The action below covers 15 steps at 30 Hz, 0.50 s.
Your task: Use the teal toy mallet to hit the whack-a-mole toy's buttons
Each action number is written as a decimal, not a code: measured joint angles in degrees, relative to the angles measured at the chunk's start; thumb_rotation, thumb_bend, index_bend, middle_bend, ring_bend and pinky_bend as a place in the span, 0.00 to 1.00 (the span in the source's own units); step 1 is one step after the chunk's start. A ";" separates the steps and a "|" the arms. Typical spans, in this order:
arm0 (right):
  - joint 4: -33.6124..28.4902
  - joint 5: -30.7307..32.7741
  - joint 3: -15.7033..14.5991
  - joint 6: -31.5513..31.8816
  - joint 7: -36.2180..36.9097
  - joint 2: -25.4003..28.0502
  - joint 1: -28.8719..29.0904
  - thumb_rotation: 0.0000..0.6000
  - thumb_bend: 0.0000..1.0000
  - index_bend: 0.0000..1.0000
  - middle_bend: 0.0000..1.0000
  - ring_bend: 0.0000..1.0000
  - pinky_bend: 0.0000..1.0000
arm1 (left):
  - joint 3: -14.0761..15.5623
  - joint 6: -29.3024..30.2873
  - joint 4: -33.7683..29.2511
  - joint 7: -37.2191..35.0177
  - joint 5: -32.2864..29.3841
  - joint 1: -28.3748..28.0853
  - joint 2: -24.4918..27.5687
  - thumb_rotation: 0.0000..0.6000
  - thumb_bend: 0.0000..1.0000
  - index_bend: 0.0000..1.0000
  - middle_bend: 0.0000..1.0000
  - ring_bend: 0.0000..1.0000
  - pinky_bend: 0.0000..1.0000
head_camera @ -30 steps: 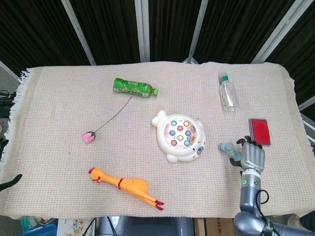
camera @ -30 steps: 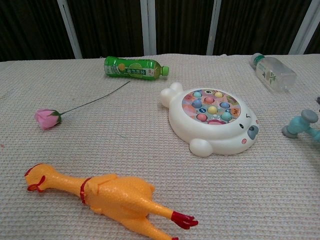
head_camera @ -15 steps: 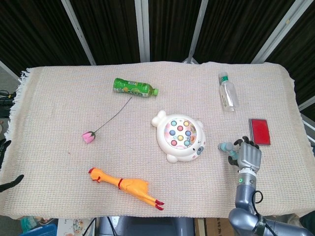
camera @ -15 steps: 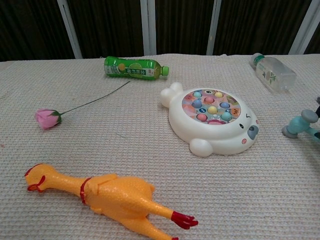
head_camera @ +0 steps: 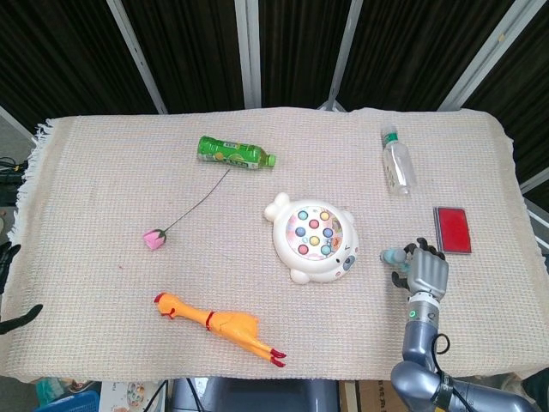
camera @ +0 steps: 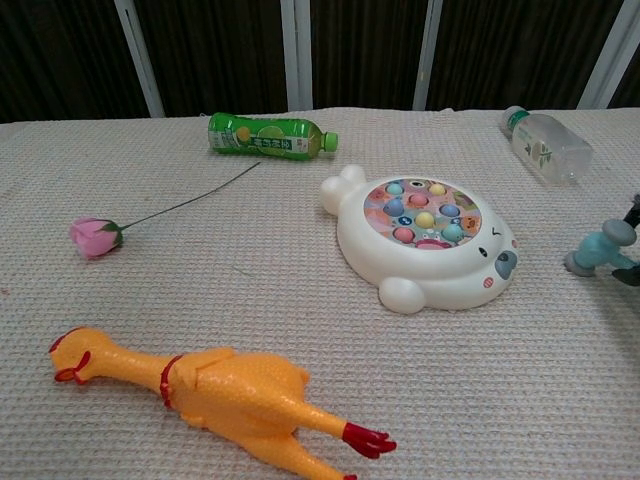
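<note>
— Which step is this?
— The grasp. The right robot hand (head_camera: 425, 275) sits over the teal toy mallet (camera: 600, 248), right of the whack-a-mole toy (head_camera: 315, 239) on the worktop (head_camera: 103, 215); its fingers seem still open, either side of the handle, though that's partly hidden.
— And next?
— Lift, then swing left onto the buttons (camera: 424, 212).

Cloth-covered table (head_camera: 103, 206) carries whack-a-mole toy (head_camera: 314, 238), 2 bottles (head_camera: 235, 153), rubber chicken (head_camera: 219, 324).
</note>
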 measured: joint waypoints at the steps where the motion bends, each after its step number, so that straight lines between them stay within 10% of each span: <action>1: 0.21 0.03 0.06 0.05 -0.07 -0.21 0.08 1.00 0.33 0.43 0.16 0.17 0.17 | 0.00 -0.03 -0.02 0.07 -0.02 -0.02 -0.01 1.00 0.00 0.11 0.05 0.00 0.00; 15: 3.07 0.13 0.57 0.07 -0.88 -2.22 0.80 1.00 0.33 0.45 0.16 0.17 0.17 | -0.20 -0.22 -0.23 0.69 -0.63 -0.13 -0.17 1.00 0.00 0.11 0.04 0.00 0.00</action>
